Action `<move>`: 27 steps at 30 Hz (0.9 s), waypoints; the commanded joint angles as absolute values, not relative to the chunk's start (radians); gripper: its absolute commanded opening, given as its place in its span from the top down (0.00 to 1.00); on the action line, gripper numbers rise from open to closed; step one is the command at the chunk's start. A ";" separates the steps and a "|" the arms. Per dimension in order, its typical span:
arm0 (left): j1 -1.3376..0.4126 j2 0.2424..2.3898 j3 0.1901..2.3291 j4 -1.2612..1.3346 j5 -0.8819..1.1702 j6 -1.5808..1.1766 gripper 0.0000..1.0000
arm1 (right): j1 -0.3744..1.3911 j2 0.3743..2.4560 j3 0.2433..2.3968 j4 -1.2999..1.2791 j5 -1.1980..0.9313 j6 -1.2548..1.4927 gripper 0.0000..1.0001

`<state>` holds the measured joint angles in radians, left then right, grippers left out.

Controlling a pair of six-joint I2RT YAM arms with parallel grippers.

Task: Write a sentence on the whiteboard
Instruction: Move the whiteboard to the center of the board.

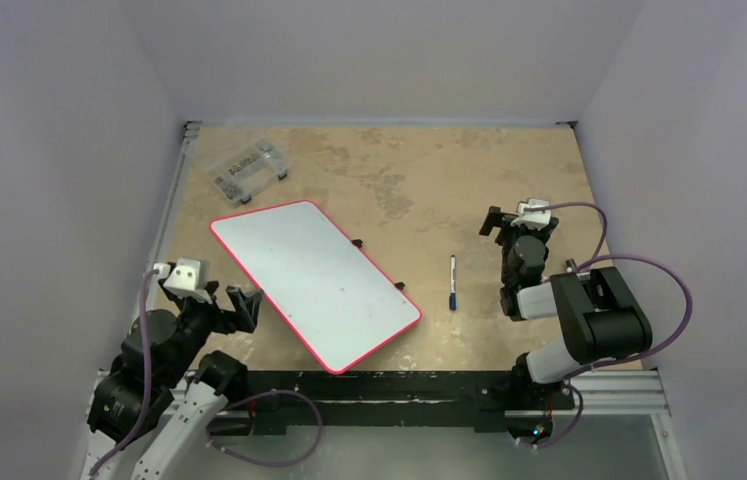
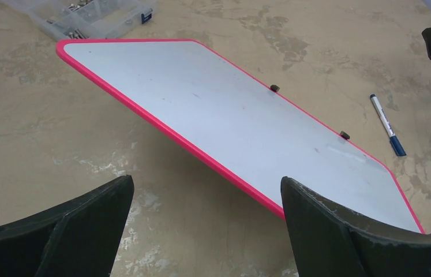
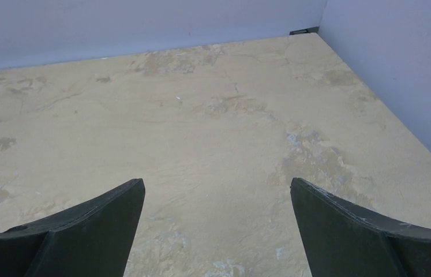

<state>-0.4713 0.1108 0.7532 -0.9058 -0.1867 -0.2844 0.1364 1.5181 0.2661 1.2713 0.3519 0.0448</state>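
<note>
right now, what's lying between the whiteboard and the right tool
A blue-capped marker lies between the whiteboard and the open right tool, touching neither; the top external view shows it.

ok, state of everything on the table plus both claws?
whiteboard, lying flat, blank, nothing written yet
marker, lying loose to the right of the whiteboard, cap looks on, not held
compartment box, beyond the whiteboard's far corner, lid looks shut
left claw, open, empty
right claw, open, empty
</note>
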 commanded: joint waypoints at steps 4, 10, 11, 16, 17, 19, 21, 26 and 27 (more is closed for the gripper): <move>-0.509 0.170 0.757 -0.884 -0.218 -0.283 0.00 | 0.129 1.509 0.285 1.302 0.348 0.050 0.01; -0.515 0.257 0.788 -0.895 -0.220 -0.274 0.00 | 0.130 1.510 0.286 1.302 0.349 0.050 0.01; -0.513 0.262 0.793 -0.899 -0.226 -0.274 0.00 | 0.130 1.511 0.286 1.303 0.349 0.050 0.01; -0.485 0.194 0.769 -0.874 -0.236 -0.292 0.00 | 0.130 1.509 0.285 1.302 0.350 0.051 0.01; -0.482 0.181 0.769 -0.872 -0.239 -0.295 0.00 | 0.130 1.509 0.285 1.302 0.349 0.051 0.01; -0.477 0.173 0.777 -0.876 -0.237 -0.308 0.00 | 0.129 1.509 0.287 1.301 0.349 0.051 0.01; -0.476 0.186 0.803 -0.909 -0.236 -0.331 0.00 | 0.130 1.511 0.287 1.301 0.348 0.051 0.01; -0.476 0.256 0.894 -0.987 -0.292 -0.425 0.00 | 0.160 1.406 0.266 1.279 0.502 0.035 0.01; -0.477 0.274 0.919 -1.011 -0.298 -0.459 0.00 | 0.171 1.331 0.283 1.190 0.527 0.031 0.01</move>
